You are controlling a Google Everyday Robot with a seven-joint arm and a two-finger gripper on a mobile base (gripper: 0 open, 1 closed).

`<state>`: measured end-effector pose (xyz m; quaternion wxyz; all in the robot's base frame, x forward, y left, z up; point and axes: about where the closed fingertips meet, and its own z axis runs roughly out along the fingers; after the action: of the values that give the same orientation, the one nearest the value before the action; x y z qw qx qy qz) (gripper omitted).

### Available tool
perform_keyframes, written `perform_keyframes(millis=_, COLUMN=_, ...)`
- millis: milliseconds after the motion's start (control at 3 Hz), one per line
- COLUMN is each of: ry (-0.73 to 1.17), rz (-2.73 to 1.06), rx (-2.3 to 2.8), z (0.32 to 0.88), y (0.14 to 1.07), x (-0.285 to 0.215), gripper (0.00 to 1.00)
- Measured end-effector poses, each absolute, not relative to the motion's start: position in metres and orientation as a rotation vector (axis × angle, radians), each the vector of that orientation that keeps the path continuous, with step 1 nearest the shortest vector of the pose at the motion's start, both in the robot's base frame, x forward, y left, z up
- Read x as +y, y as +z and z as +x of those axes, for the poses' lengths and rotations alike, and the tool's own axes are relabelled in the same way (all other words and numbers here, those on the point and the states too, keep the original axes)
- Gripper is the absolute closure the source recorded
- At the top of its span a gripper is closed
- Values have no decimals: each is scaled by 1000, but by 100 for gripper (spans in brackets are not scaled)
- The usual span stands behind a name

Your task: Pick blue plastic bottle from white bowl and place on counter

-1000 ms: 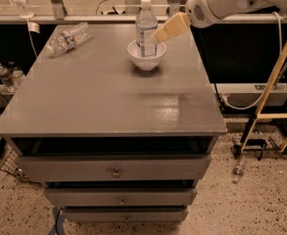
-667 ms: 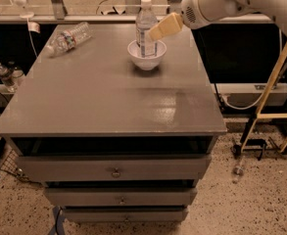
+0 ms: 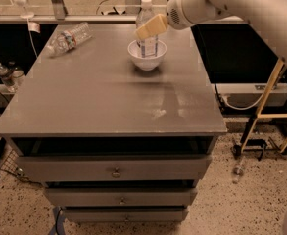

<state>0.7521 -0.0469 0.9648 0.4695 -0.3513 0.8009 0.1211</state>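
Clear plastic bottle w/ white cap & blue-white label (image 3: 145,14) stands upright in small round white bowl (image 3: 147,58), approx 12 o'clock on grey flat-topped bench (image 3: 108,102). Tan hand (image 3: 152,27) sits against bottle's mid-height, arm off at 2 o'clock; it's open, not clamped. Clear reddish-label bottle (image 3: 68,38) lies at 10 o'clock.

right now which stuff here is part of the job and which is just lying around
Job:
- blue bottle, upright in the bowl
- counter
- gripper, at the blue bottle just above the bowl

Lying about:
- second bottle, on its side, far left of the counter
- floor bottles, left of the cabinet
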Motion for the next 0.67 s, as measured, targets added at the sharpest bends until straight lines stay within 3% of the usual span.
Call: perform_keyframes(millis=667, ry=341, rz=-909, rx=1976, z=760, y=954, x=-16, gripper=3)
